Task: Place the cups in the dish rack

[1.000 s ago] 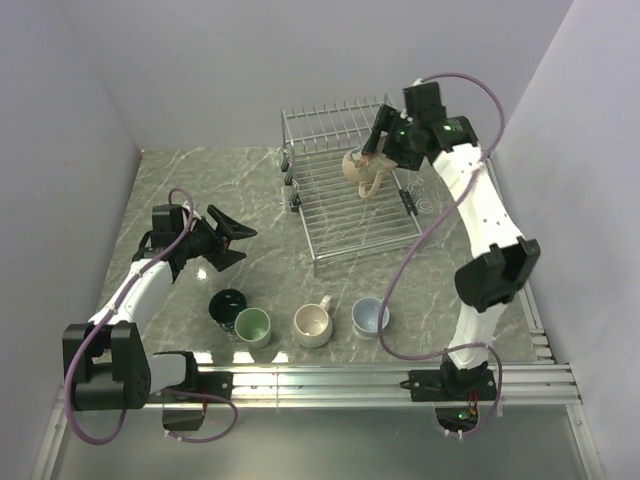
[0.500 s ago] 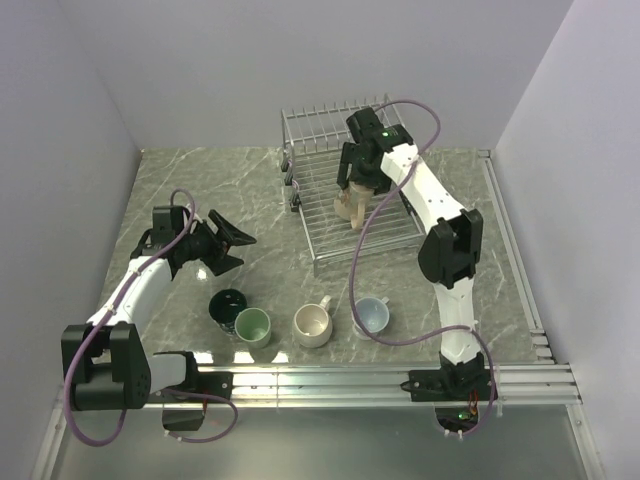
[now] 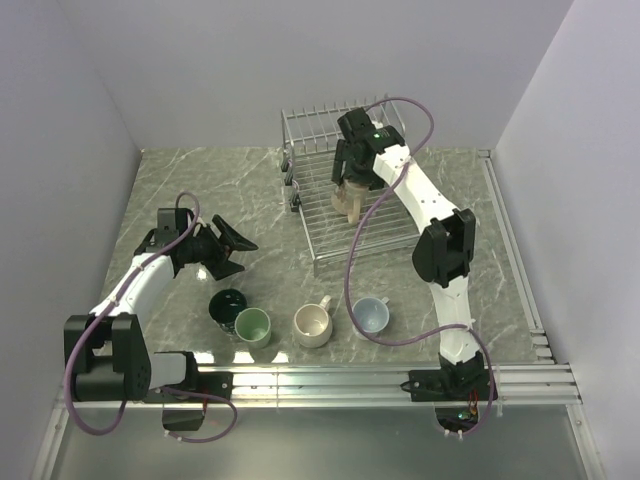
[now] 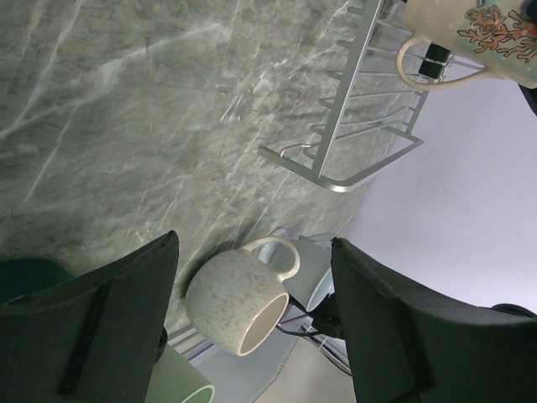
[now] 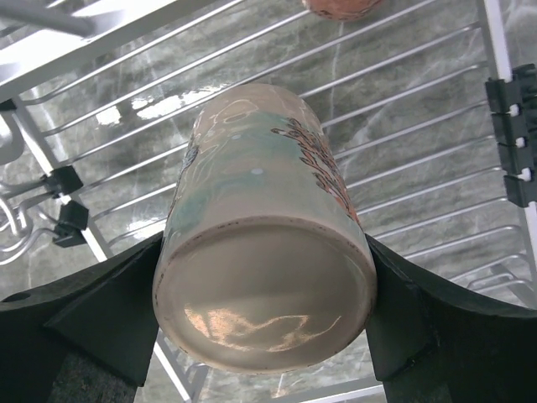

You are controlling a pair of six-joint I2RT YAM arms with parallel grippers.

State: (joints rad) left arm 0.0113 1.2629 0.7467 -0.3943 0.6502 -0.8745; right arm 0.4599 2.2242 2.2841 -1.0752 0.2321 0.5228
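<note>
Tall cream mug point(image 5: 262, 252) with the coral-ish painting is clamped by the right gripper point(image 3: 350, 192) over the grid base of the dish rack point(image 3: 325, 200), its bottom turned to the wrist camera. Whether it's touching the wires can't be told. A small reddish-brown mug point(image 5: 338, 5) is glimpsed deeper in the rack. The left gripper point(image 3: 240, 256) is held spread wide with nothing in it, well left of the rack. The dark teal mug point(image 3: 228, 305), light green mug point(image 3: 252, 326), beige mug point(image 3: 313, 323) and pale blue-white mug point(image 3: 369, 316) are lined up in front of the rack.
</note>
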